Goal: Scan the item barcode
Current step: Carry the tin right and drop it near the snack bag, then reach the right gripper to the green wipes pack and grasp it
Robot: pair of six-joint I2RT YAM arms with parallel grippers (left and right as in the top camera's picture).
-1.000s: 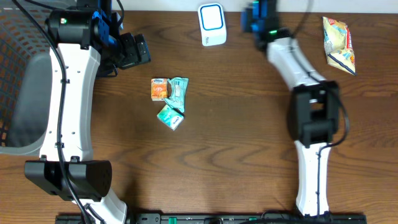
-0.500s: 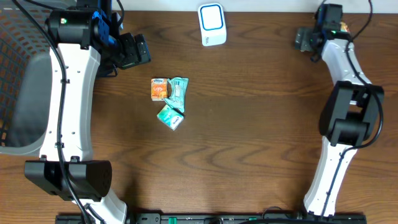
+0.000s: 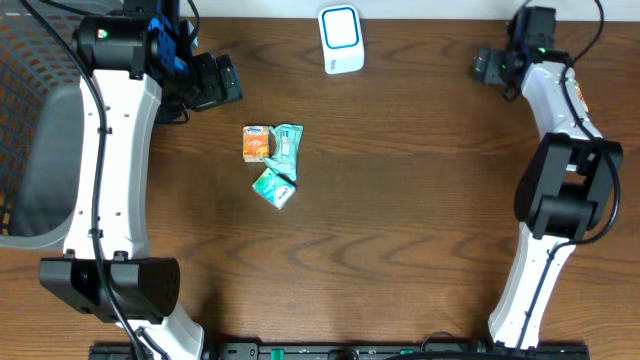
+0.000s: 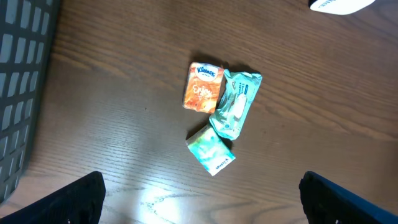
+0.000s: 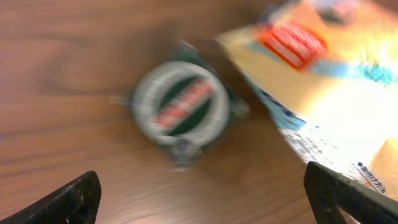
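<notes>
The white barcode scanner (image 3: 341,38) stands at the back middle of the table. Three small packs lie together left of centre: an orange tissue pack (image 3: 256,143) (image 4: 203,87), a teal wipes pack (image 3: 287,147) (image 4: 237,102) and a smaller teal pack (image 3: 274,188) (image 4: 211,149). My left gripper (image 3: 222,80) (image 4: 202,208) hangs open behind and left of them, holding nothing. My right gripper (image 3: 492,64) (image 5: 211,208) is open at the back right, above a round green-and-white item (image 5: 183,109) lying on the wood beside a yellow snack bag (image 5: 323,81). Nothing sits between its fingers.
A grey mesh basket (image 3: 30,130) (image 4: 22,74) stands off the table's left side. In the overhead view the right arm covers most of the snack bag (image 3: 579,96) and hides the round item.
The right arm has swung from beside the scanner to the back right corner, over the snack bag. The left arm and the three packs have not moved.
</notes>
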